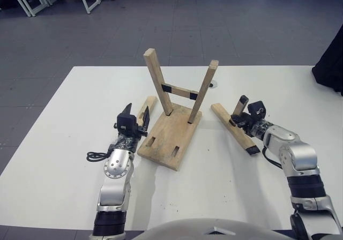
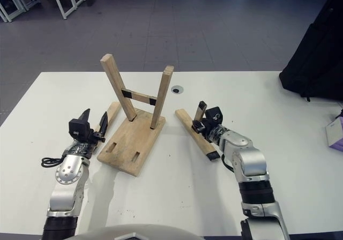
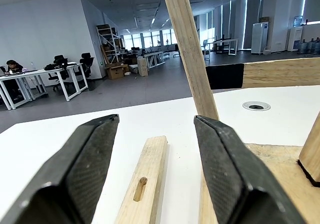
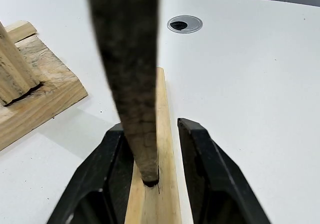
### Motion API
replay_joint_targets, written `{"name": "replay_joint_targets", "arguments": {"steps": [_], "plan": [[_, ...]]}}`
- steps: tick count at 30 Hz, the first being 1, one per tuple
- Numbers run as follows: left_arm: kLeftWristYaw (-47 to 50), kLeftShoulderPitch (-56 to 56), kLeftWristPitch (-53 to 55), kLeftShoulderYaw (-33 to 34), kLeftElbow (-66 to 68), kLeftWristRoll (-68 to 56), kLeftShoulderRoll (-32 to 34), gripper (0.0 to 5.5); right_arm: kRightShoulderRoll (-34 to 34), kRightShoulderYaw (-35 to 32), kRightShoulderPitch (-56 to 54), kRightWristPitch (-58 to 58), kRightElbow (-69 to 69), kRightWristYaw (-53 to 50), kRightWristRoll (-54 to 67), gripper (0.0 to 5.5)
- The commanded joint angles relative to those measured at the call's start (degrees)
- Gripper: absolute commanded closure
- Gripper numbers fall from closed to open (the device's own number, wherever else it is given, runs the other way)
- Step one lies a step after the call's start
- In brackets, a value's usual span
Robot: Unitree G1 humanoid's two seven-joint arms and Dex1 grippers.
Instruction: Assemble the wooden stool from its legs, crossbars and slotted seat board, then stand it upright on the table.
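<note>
The slotted seat board [image 1: 169, 135] lies flat mid-table. Two legs [image 1: 159, 82] stand tilted in its far slots, joined by a black-tipped crossbar [image 1: 179, 91]. The two near slots are bare. A loose leg [image 1: 147, 106] with a small slot lies just left of the board. My left gripper [image 1: 136, 111] hangs open over its near end, one finger [image 3: 90, 164] on each side. Right of the board lies another leg [image 1: 236, 128] with a short dark crossbar [image 4: 135, 74] standing up from its hole. My right gripper [image 1: 249, 117] is opening around this crossbar, its fingers [image 4: 200, 174] loose along both sides.
A round cable hole [image 1: 211, 84] sits in the white table [image 1: 64, 143] behind the stool parts. A black cable [image 1: 96, 155] loops beside my left wrist. A dark bag [image 1: 329, 63] stands past the table's right edge. Bare table lies in front of the board.
</note>
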Motion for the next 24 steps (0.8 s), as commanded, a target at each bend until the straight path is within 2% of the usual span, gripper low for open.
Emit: {"name": "replay_joint_targets", "arguments": {"steps": [1, 13, 24], "plan": [[0.77, 0.47, -1.09, -0.95, 0.09, 1.45, -0.38, 2.73, -0.19, -0.01, -1.46, 0.55, 0.27, 1.07, -0.47, 3.57], [-2.53, 0.74, -5.39, -3.16, 0.15, -0.29, -0.06, 2.73, 1.23, -7.72, -8.86, 0.0, -4.31, 3.17, 6.12, 3.57], [-2.66, -0.67, -5.92, -3.31, 1.99, 0.69, 0.5, 2.73, 1.07, -8.19, -17.99, 0.93, -3.19, 2.12, 6.75, 3.57]]}}
